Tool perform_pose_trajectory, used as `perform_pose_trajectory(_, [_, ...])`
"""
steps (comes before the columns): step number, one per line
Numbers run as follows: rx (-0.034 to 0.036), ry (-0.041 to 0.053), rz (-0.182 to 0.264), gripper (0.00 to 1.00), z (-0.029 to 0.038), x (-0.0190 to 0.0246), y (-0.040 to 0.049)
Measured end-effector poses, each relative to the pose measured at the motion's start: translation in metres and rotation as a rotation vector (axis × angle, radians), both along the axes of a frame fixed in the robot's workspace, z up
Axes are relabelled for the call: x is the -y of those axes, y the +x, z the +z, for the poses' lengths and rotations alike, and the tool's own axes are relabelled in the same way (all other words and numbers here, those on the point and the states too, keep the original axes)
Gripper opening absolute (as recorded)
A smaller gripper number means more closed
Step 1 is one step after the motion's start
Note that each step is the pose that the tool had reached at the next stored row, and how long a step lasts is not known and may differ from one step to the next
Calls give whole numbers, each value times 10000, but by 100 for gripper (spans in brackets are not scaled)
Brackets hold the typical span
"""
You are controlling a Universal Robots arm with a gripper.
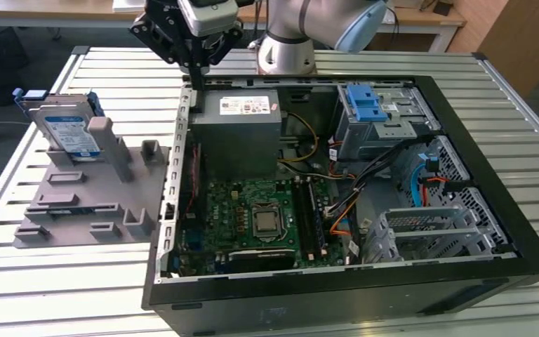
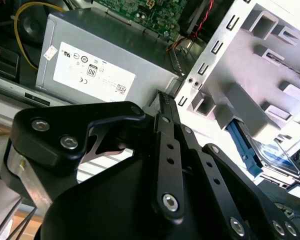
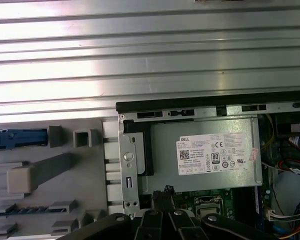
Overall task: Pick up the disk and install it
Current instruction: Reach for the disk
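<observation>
In the grey rack (image 1: 82,203) beside the open case (image 1: 522,260), the disk (image 1: 68,133) on edge, tool (image 1: 197,69) over case rim, closed, empty.

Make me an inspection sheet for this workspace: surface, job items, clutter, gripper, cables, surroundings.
Surface: slatted metal table carrying an open computer case and a grey fixture.
Job's things: the disk stands upright in the fixture at the exterior view's left, with nothing touching it.
Clutter: nothing seen.
Gripper: the gripper is shut and empty. It hovers over the case's corner next to the power supply.
Cables: yellow, orange and black cables run inside the case.
Surroundings: a wooden desk stands behind the table.
</observation>
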State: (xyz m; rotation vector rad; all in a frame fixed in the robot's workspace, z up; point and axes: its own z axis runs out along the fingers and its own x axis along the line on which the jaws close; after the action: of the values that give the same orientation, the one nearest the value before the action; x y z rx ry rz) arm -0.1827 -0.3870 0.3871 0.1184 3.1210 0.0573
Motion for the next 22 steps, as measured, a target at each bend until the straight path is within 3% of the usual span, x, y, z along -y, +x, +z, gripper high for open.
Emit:
perform_pose_trajectory(6, [-2, 0, -1, 11, 0, -1, -18])
perform_pose_trajectory(22, [-18, 0, 0, 11, 0, -31, -186])
